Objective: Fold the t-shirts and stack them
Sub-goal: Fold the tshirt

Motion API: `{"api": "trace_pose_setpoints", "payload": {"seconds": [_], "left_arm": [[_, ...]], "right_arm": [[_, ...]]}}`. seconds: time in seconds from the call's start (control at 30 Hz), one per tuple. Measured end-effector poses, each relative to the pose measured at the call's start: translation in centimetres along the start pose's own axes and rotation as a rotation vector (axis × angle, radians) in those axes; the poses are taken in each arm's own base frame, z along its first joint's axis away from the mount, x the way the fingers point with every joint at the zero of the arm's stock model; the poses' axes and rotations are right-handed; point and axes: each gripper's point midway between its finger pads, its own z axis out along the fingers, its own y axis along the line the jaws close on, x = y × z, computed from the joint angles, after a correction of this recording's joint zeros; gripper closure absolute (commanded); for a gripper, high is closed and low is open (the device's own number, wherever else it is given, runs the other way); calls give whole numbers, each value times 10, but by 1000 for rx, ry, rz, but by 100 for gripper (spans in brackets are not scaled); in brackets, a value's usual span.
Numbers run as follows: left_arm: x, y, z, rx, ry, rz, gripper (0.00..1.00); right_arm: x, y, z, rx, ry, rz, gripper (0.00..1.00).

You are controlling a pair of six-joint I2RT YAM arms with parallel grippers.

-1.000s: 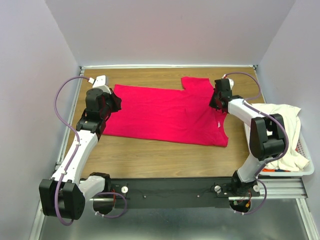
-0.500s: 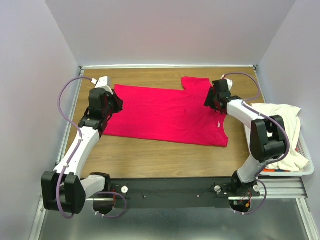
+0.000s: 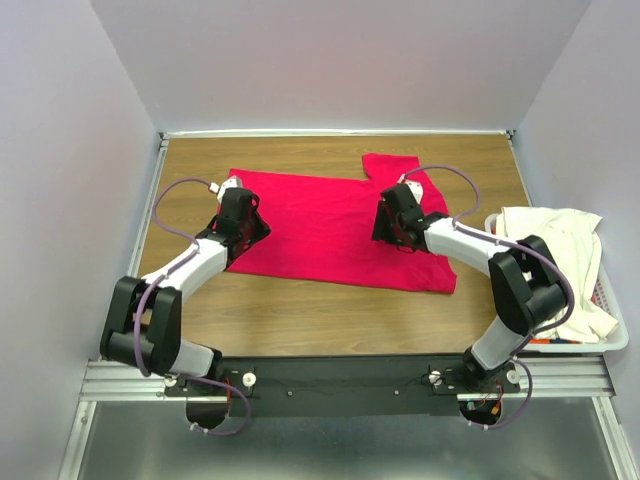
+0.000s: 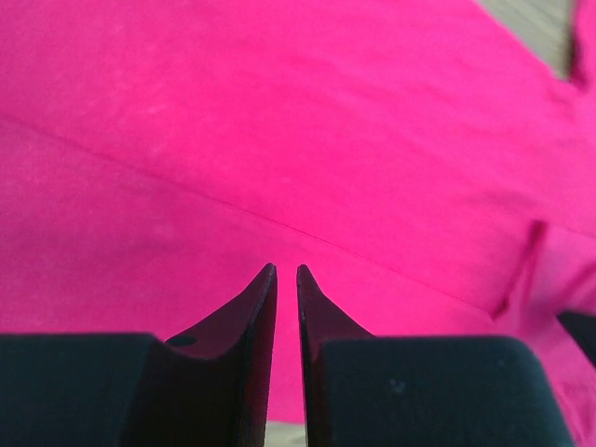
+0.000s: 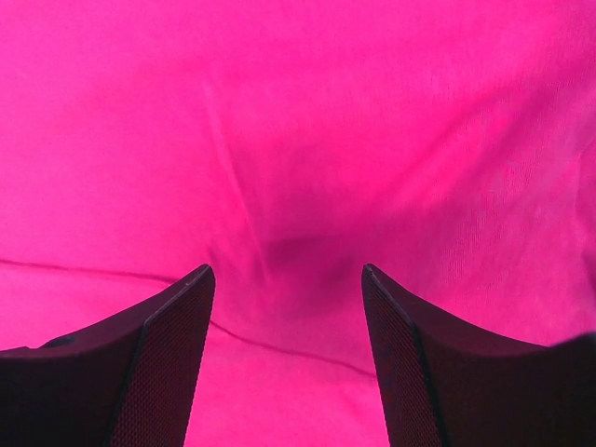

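The table [image 3: 300, 310] carries the red shirt [image 3: 320, 225] spread flat at its middle, with one sleeve pointing to the far edge. Right of that shirt stands the basket [image 3: 612, 340], close to my frame edge. The white shirt [image 3: 560, 250] is heaped in it and hides its inside. My right claw [image 5: 285, 270] hangs spread wide over the red shirt's right part, empty. My left claw [image 4: 287, 270] is over its left edge, fingers nearly together with a thin, bare slit. I can't make out contact with the cloth.
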Motion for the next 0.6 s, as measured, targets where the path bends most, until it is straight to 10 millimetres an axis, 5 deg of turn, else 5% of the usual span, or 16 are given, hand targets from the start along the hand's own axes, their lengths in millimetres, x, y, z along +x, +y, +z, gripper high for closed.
{"api": "trace_pose_setpoints", "payload": {"seconds": [0.27,0.6], "left_arm": [[31,42,24,-171,34,-96,78],[53,73,20,-275,26,-168,78]], "right_arm": [[37,-16,-2,16,64,26,27],[54,-18,-5,2,89,44,22]]}}
